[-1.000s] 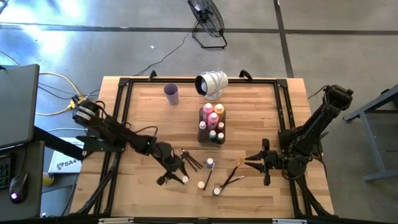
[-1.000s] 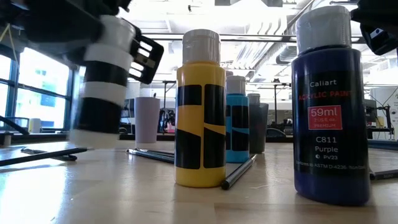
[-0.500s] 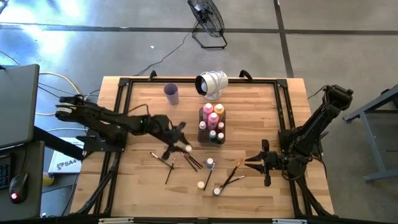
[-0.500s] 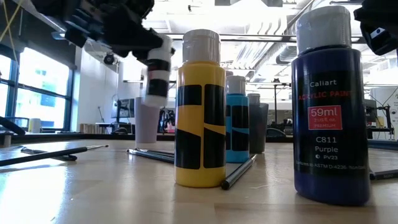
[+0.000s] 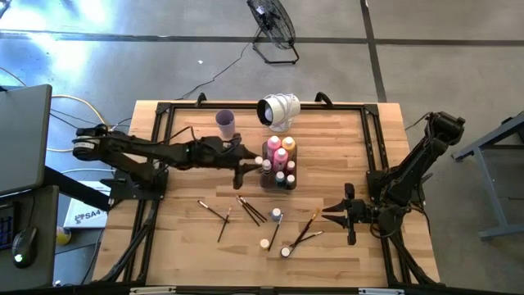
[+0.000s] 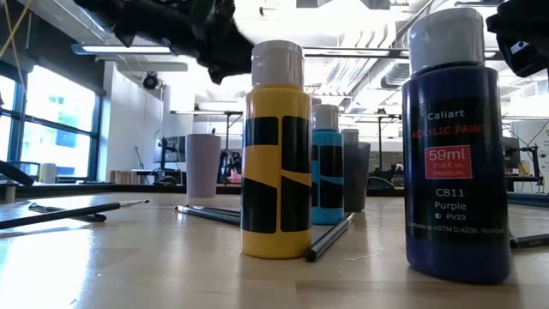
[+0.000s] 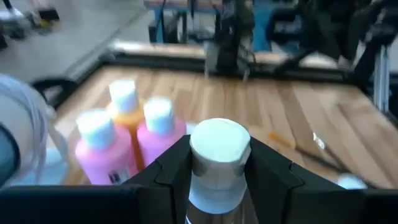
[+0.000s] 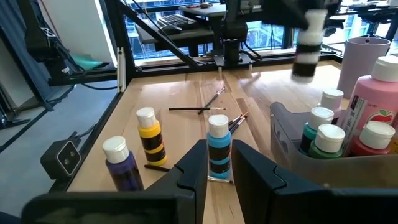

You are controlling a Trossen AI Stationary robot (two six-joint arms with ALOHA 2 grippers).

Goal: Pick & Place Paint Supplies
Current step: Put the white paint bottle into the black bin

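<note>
Wooden table [image 5: 327,246] in workshop. Left hand [image 5: 254,167] clamps white-capped bottle [image 7: 217,162] just beside tray [image 5: 265,182], already holding several bottles. Three bottles [image 5: 277,215] and scattered brushes [image 5: 246,209] remain. Right hand [image 5: 337,213] waits mostly closed, empty, near table's right edge.

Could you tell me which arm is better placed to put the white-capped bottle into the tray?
The left. Its gripper already holds the white-capped bottle right beside the tray with the pink bottles. The right gripper waits, empty, near the table's right edge.
</note>
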